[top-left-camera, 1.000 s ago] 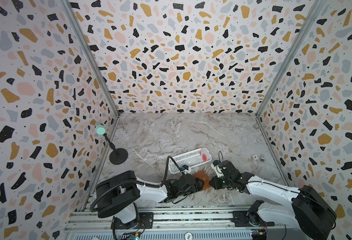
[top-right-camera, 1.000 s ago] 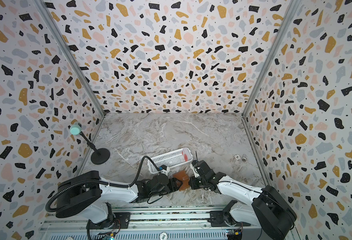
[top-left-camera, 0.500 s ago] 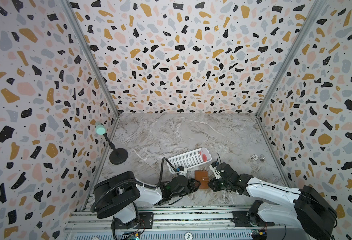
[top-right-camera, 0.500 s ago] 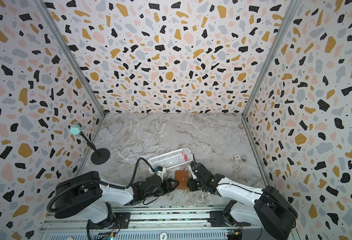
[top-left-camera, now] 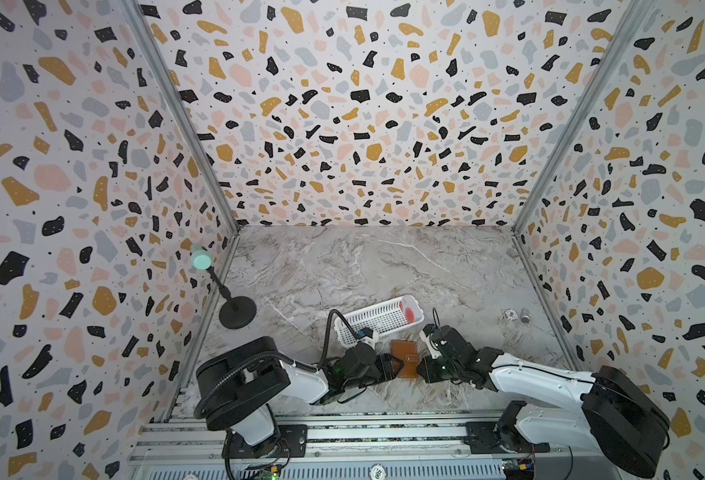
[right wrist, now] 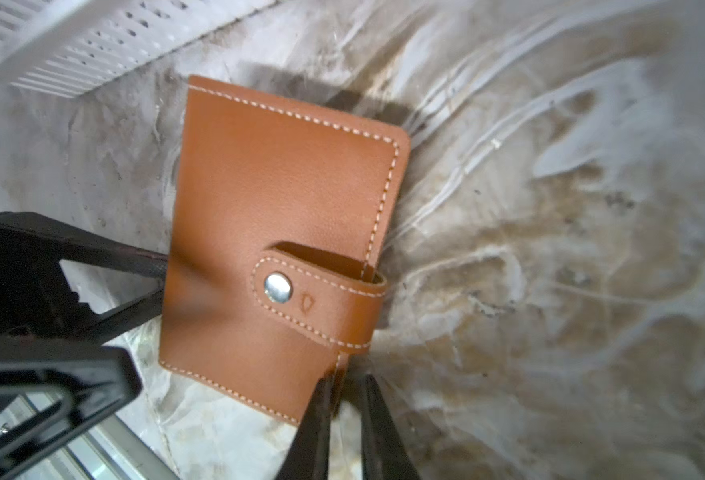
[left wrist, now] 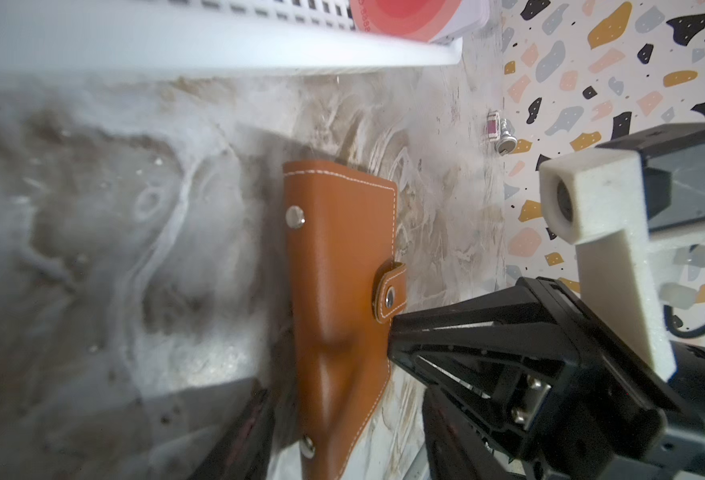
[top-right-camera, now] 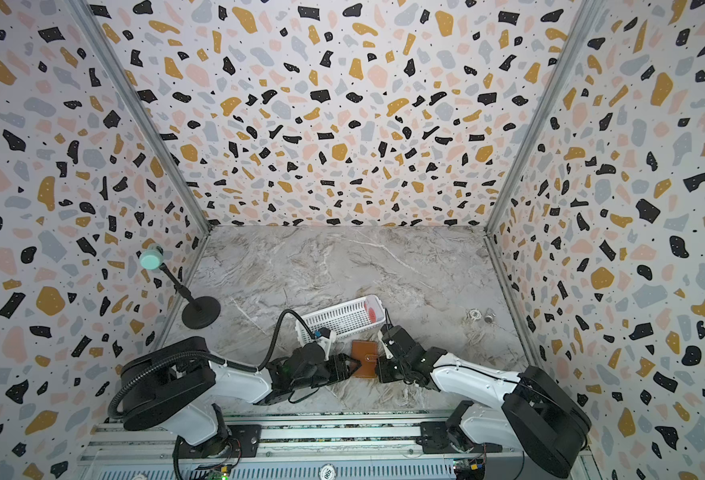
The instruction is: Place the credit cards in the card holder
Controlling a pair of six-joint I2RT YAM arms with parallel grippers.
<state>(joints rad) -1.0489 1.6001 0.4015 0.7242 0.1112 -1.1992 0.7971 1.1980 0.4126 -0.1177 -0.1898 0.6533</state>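
Card holder (top-left-camera: 404, 358), tilted earlier, lies flat.

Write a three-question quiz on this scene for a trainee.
1. True or false: the card holder lies snapped shut.
2. Where are the credit cards? A) inside the card holder B) in the white slotted basket C) under the card holder
3. Which claw stands wide open beside the card holder?
Key: 1 true; 2 B; 3 the left claw.
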